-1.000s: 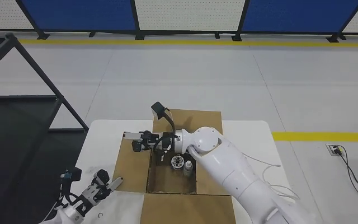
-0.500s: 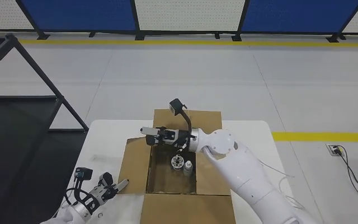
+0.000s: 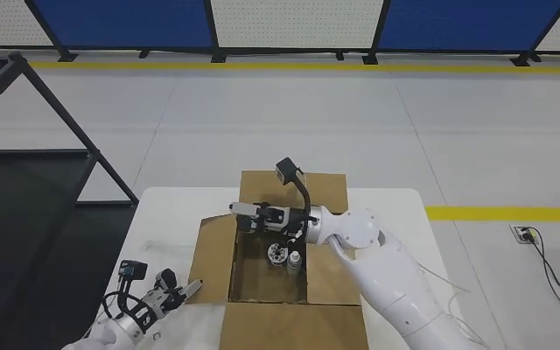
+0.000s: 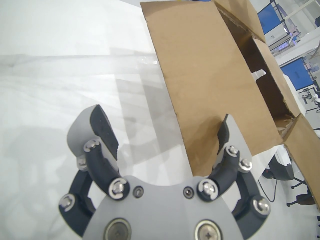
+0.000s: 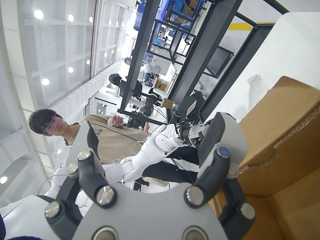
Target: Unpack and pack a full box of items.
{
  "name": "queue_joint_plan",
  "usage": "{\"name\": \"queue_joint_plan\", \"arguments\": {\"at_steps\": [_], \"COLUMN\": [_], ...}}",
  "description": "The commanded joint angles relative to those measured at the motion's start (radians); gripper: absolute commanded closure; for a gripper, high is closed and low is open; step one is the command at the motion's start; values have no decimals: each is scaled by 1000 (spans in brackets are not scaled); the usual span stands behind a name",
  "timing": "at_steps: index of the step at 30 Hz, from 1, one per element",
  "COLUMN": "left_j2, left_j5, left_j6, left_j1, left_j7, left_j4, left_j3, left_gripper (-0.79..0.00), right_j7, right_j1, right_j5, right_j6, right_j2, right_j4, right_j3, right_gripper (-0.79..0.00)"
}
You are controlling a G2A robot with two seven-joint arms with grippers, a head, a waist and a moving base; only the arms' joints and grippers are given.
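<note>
An open cardboard box [image 3: 210, 254] stands mid-table with its flaps spread. Inside lie a round black-and-white item [image 3: 277, 254] and a small white bottle [image 3: 295, 259]. My right gripper [image 3: 236, 209] hovers over the box's far left corner, open and holding nothing; in its wrist view the right gripper [image 5: 152, 138] has box cardboard [image 5: 287, 131] beside it. My left gripper [image 3: 185, 290] sits low at the near left, by the edge of the left flap. In its wrist view the left gripper [image 4: 163, 132] is open, one fingertip [image 4: 225, 133] close against that flap [image 4: 200, 76]. A white bottle cap [image 4: 258, 74] peeks from the box.
The white table [image 3: 157, 219] has bare room to the left of the box. A black metal frame [image 3: 52, 114] stands off the table's left side. The near flap [image 3: 293, 325] lies toward the table's front edge.
My right gripper has swung from above the left flap toward the right, to the box's far left corner. The left arm has shifted slightly nearer the left flap.
</note>
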Motion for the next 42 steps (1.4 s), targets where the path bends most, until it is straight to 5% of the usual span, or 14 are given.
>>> {"name": "queue_joint_plan", "arguments": {"at_steps": [1, 30, 37, 42], "left_j2": [1, 16, 32, 44], "left_j5": [-7, -189, -454, -678], "left_j6": [-6, -84, -149, -73], "left_j1": [11, 174, 98, -27], "left_j7": [9, 11, -184, -344], "left_j4": [-24, -392, -446, -453], "left_j3": [-14, -276, -249, -155], "left_gripper": [-785, -785, -785, -785], "right_j7": [2, 109, 181, 183], "right_j1": [-5, -92, -193, -319], "right_j5": [-4, -33, -29, -43], "right_j6": [3, -13, -89, -95], "right_j2": [2, 49, 95, 132], "right_j4": [-7, -70, -181, -314], "right_j3": [6, 126, 260, 383], "right_gripper": [-785, -785, -785, -785]}}
